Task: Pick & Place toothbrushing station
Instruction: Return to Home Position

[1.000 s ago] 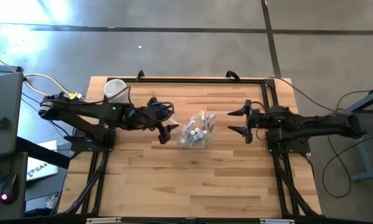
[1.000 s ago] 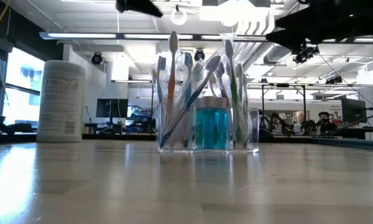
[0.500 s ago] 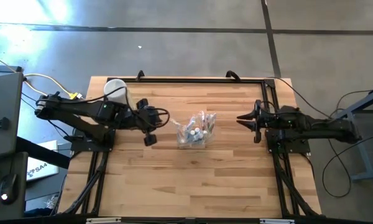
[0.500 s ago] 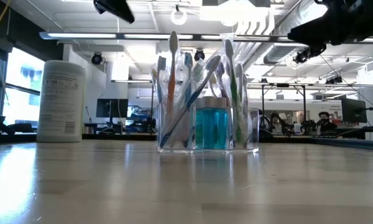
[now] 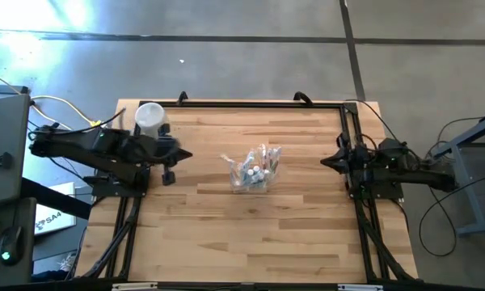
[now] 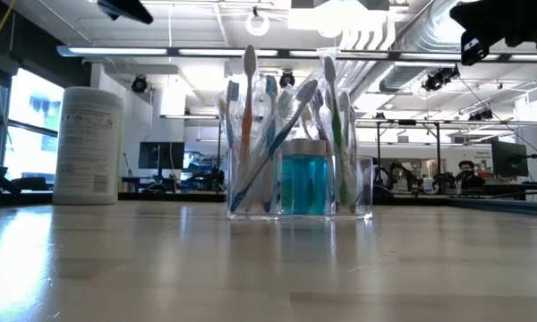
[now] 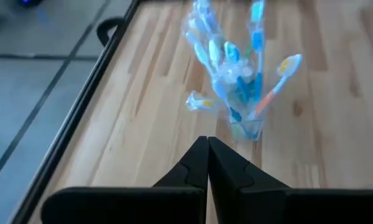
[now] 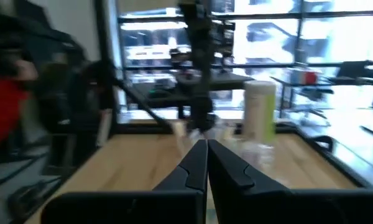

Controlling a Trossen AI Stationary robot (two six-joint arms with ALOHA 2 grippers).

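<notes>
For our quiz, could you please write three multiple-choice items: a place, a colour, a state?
1. Where is the white tub? A) at a table corner beside the left arm B) on a shelf C) on the floor
2. What colour is the small container among the toothbrushes in the clear holder? A) red B) blue C) black
3. How are the left gripper and right gripper? A) both open B) each holding a toothbrush C) both shut, empty

1A: the high view shows it. 2B: the low view shows it blue. 3C: wrist views show touching fingers.
</notes>
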